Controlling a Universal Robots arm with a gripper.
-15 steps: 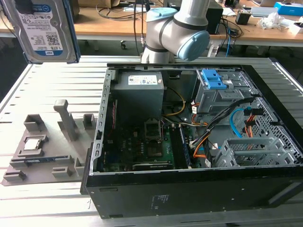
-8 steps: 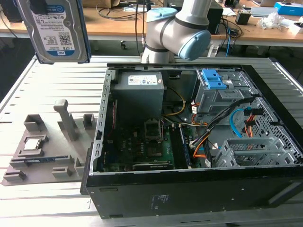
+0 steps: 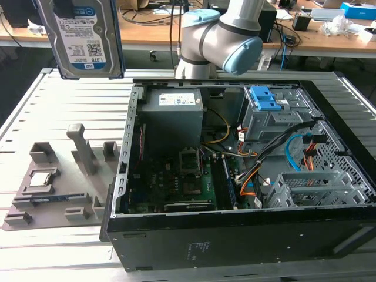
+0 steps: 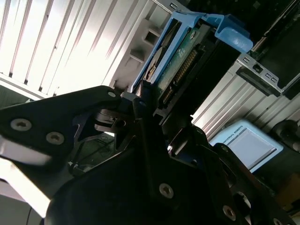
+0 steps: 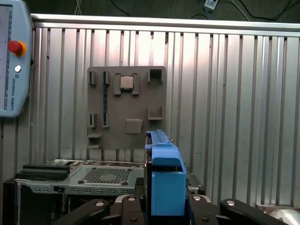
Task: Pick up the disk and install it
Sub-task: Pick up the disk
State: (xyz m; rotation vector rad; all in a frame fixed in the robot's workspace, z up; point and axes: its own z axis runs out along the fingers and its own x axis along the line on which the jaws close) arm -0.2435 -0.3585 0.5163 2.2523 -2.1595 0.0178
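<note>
While disk (image 3: 82, 41) hangs high at upper left of exterior view, gripper (image 5: 165, 212) squeezes it tight, one finger each side, low middle of first wrist view. Disk stands up tall, long side pointing straight out from fingers, down at table (image 3: 76, 106). Open computer case (image 3: 235, 241) sits lower right, well apart. Blue-topped drive cage (image 3: 264, 117) inside case, upper right.

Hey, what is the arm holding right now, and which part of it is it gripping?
The disk. The end effector clamps one end of it, with fingers on either side of its blue bracket.
</note>
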